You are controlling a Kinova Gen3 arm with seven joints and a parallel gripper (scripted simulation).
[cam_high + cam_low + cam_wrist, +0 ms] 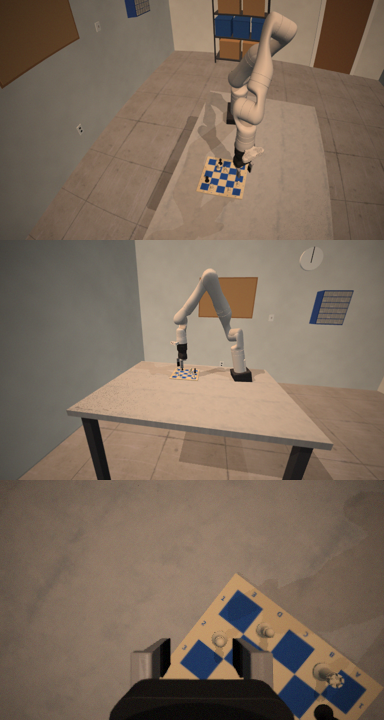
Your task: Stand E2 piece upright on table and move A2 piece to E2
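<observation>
The Kinova arm (219,306) is reaching down from its dark base (246,378) over the far corner of a blue-and-tan chessboard (204,191) lying on the pale counter (198,412), its hand (200,659) standing wide with nothing between the two grey fingers. In the wrist view the hand is hovering above the board's corner, where the edge labels 1 and 2 and the letters E, D, C, B and A are readable along the tan border. A white pawn (219,639) is showing just between the fingers, on the square at the E end of the row marked 2, seen from above and apparently upright. A second white pawn (264,630) is sitting near it toward the lettered edge, and a taller white piece with a crown-like top (327,675) is resting toward the A end of the board, standing upright on its square. A black piece (324,712) is partly showing at the bottom edge. From the top view, more black and white pieces are standing scattered across the board, too small to identify individually.
</observation>
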